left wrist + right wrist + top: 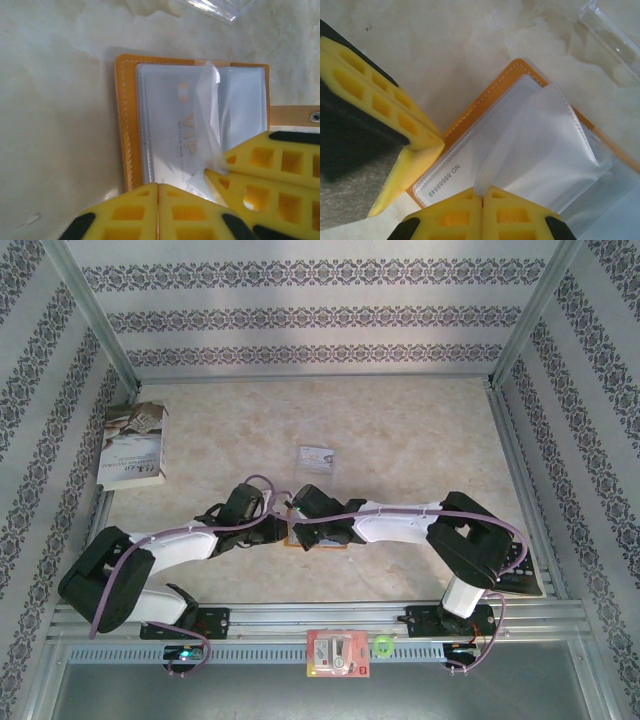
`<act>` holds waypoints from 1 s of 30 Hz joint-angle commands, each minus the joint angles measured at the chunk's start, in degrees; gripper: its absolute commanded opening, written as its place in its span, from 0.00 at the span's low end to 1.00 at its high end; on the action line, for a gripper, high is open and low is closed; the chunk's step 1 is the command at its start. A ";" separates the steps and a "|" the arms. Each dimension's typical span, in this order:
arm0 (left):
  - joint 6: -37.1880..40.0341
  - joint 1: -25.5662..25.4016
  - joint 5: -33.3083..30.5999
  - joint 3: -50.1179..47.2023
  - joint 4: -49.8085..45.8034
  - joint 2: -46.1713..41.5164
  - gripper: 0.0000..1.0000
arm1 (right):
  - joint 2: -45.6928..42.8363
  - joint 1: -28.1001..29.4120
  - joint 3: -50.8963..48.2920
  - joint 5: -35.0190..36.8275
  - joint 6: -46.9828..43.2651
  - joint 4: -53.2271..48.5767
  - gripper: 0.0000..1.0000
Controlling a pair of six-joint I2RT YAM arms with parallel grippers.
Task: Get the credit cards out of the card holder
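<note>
Pale marbled worktop (400,430), patterned walls on three sides. Two black-and-white arms reached in from the near edge, the left arm (170,552) and the right arm (400,522), and met around the middle of the worktop, a bit towards the near edge. A book (135,445) lay at the far-left corner. A red-and-white packet (338,653) sat on the metal rail along the near edge, about midway, with a small green ring (383,645) just beside it on the right. A clear plastic tray (316,458) sat mid-worktop, on the far side of the arm tips.

The card holder (127,125) lay open and flat on the worktop under both arm tips, orange cover down, clear sleeves facing up. The left end effector (158,200) was closed, yellow fingertips pressed together at the holder's edge; couldn't tell if anything was pinched between them. The right end effector (482,205) was closed too, gripping one clear sleeve leaf (545,145), which stood lifted off the rest. The two end effectors were just beside each other over the holder.

A pale card (182,135) marked VIP sat inside the sleeve beneath the lifted leaf; the right wrist view showed a number printed along its edge. It was inside the holder, not out on the worktop.
</note>
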 commanded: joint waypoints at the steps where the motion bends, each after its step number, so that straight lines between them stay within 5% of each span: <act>1: -0.12 -1.22 1.86 1.50 5.51 1.55 0.04 | -1.67 -0.24 -1.33 -1.10 2.06 2.75 0.00; 12: -0.87 -1.42 1.43 3.20 0.59 6.69 0.00 | -2.51 -0.58 -3.02 -0.81 3.69 3.74 0.00; 21: -0.75 -1.43 3.04 2.97 -1.11 8.46 0.00 | -9.55 -1.63 -9.86 6.08 11.15 2.77 0.00; 24: -0.68 -1.41 3.15 3.01 -1.11 8.06 0.00 | -14.42 -2.26 -13.53 9.22 15.55 1.15 0.13; 27: -0.06 -1.41 3.51 3.56 -1.69 7.72 0.00 | -20.03 -3.27 -16.93 12.27 20.31 -2.05 0.38; 30: 0.21 -1.44 3.91 4.38 -2.78 7.64 0.00 | -25.56 -4.96 -18.56 13.06 22.91 -5.43 0.44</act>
